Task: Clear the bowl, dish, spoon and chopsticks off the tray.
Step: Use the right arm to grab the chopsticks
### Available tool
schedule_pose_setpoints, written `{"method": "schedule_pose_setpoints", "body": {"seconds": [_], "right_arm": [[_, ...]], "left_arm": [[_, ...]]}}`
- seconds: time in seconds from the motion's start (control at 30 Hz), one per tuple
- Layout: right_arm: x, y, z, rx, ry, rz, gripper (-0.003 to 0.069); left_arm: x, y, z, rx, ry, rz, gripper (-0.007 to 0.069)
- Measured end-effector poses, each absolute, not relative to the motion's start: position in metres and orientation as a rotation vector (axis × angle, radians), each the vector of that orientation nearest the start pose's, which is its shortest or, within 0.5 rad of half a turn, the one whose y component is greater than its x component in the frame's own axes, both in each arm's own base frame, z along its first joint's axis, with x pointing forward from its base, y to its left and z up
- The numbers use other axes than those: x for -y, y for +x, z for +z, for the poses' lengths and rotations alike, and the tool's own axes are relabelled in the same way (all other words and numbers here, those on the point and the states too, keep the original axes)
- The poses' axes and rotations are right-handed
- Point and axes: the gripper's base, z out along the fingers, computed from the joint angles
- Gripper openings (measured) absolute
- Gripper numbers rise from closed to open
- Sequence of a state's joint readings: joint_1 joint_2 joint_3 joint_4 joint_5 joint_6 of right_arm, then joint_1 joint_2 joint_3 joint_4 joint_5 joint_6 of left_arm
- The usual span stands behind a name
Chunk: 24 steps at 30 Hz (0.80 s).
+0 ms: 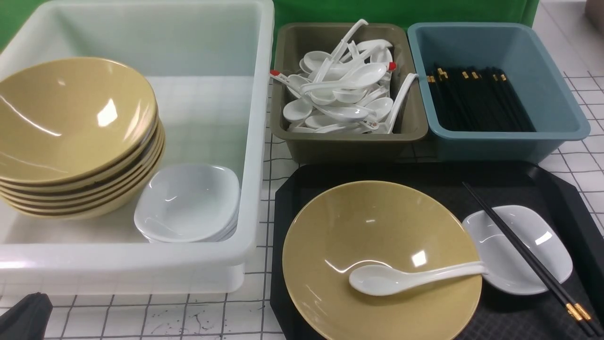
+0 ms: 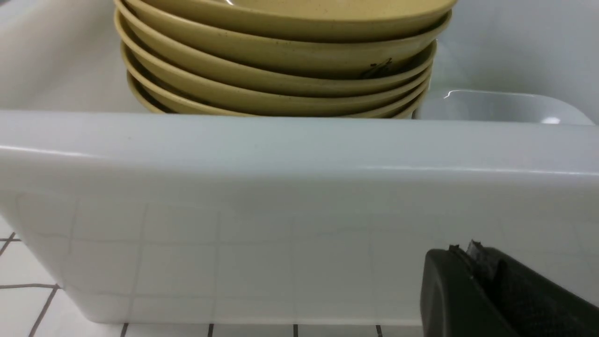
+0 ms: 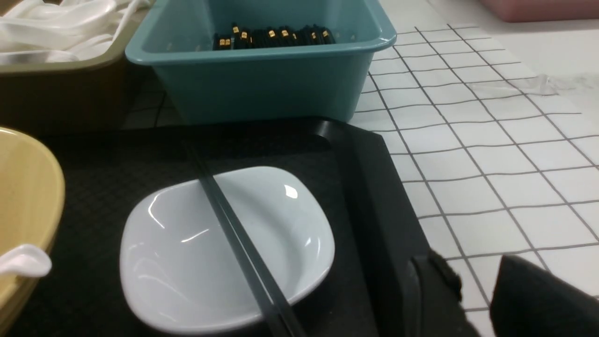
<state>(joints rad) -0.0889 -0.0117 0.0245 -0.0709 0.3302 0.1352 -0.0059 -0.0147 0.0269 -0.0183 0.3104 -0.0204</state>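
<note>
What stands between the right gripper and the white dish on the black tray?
The chopsticks lie diagonally across the dish, resting on its rim, so they would have to go first. Between the open right gripper and the chopsticks, only the tray's raised rim shows; nothing else visible is in the way.

I see the tray point(image 1: 377, 172) at lower right of the frame, with the bowl point(image 1: 377, 226) on it and the spoon point(image 1: 406, 278) inside the bowl. The dish point(image 1: 500, 264) sits right of the bowl, and the chopsticks point(image 1: 519, 245) lie across it. Behind the tray stand a spoon bin point(image 1: 349, 141) and a chopstick bin point(image 1: 557, 123), with a tub point(image 1: 255, 141) at left.
</note>
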Motion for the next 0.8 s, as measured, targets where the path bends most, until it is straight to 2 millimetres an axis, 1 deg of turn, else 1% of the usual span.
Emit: {"method": "schedule_pose_setpoints", "body": {"seconds": [0.8], "right_arm": [[0.0068, 0.0533, 0.1762, -1.814, 0.171, -0.025, 0.0237]], "left_arm": [[0.0008, 0.0539, 0.1769, -1.806, -0.025, -0.036, -0.0013]]}}
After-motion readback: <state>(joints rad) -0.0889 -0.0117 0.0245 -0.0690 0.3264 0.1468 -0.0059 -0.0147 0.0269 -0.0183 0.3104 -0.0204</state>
